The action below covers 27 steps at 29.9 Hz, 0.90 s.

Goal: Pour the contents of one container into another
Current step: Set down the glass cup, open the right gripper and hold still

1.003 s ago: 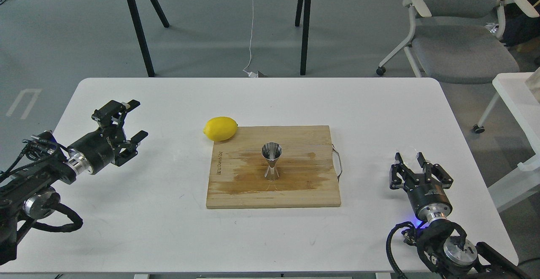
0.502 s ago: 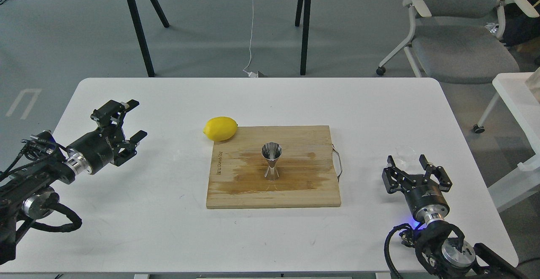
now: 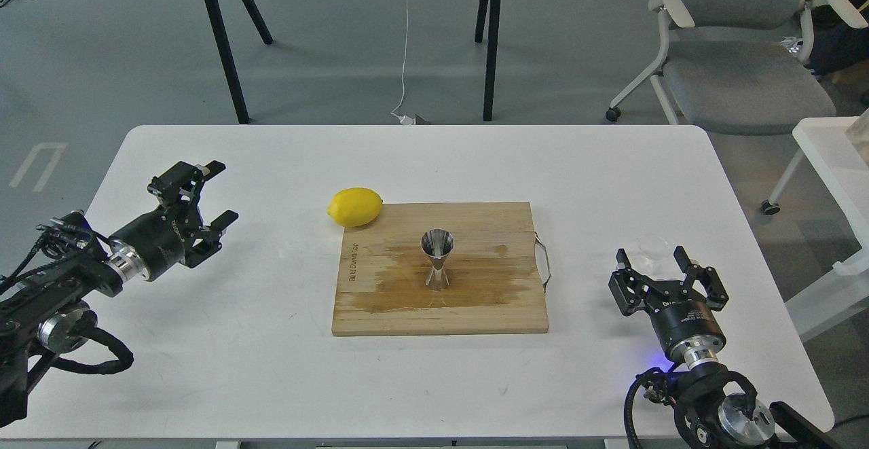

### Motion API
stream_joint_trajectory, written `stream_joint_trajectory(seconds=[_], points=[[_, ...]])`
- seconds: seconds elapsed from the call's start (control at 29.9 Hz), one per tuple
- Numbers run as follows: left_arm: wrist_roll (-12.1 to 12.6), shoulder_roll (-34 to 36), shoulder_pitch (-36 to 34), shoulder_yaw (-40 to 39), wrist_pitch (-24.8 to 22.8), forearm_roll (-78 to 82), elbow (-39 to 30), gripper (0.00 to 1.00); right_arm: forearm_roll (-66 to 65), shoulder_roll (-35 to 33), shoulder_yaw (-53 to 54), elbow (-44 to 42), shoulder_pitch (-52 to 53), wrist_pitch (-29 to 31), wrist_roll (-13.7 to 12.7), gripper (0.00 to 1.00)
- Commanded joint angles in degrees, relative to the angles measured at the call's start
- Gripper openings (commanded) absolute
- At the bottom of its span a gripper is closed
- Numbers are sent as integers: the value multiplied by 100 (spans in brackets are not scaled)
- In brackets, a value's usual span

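Observation:
The steel jigger (image 3: 437, 259) stands upright in the middle of the wooden cutting board (image 3: 380, 313), on a dark wet stain. The small clear glass cup (image 3: 652, 247) sits on the white table at the right, faint against the surface. My right gripper (image 3: 653, 259) is open just in front of the cup, its two fingers spread either side of the cup's near edge, not closed on it. My left gripper (image 3: 218, 189) is open at the table's left side, far from both containers, with nothing between its fingers.
A yellow lemon (image 3: 355, 206) lies at the board's far left corner. The board has a metal handle (image 3: 543, 262) on its right side. A second white table (image 3: 831, 184) and a grey office chair (image 3: 736, 62) stand to the right.
My right gripper opened, let go of the glass cup and drew back toward me. The cup now stands free on the table. The left arm barely moved.

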Motion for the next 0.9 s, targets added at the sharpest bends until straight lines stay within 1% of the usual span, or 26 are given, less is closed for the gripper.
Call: stream_joint_trajectory(seconds=[0.0,0.07,0.13,0.23,0.3,0.33,0.43,0.5,0.7,0.87], points=[[0,-8,9,-13,0,0,0,100,6,-381,23,703,-119,0,4,95],[0,1,9,-57,0,-44,0,100,-12,-628,40,959,-58,0,4,95],[0,45,0,-101,0,-79,-9,100,-47,-821,14,1039,178,0,-14,95],[0,80,17,-302,0,-315,-9,100,-230,-1102,-153,934,740,0,-40,95],[0,98,61,-365,0,-562,-9,100,-441,-1182,-232,671,1075,0,-58,95],[0,98,61,-365,0,-632,-9,100,-495,-1182,-232,591,1181,0,-75,95],[0,89,61,-382,0,-791,-9,100,-557,-1139,-232,249,1541,0,-286,95],[0,80,61,-409,0,-800,-9,100,-557,-1112,-215,125,1656,0,-365,96],[0,72,53,-532,0,-826,-9,100,-557,-945,-136,2,1692,0,-339,96],[0,80,61,-532,0,-818,-9,100,-565,-656,-30,-156,1770,0,-304,97]])
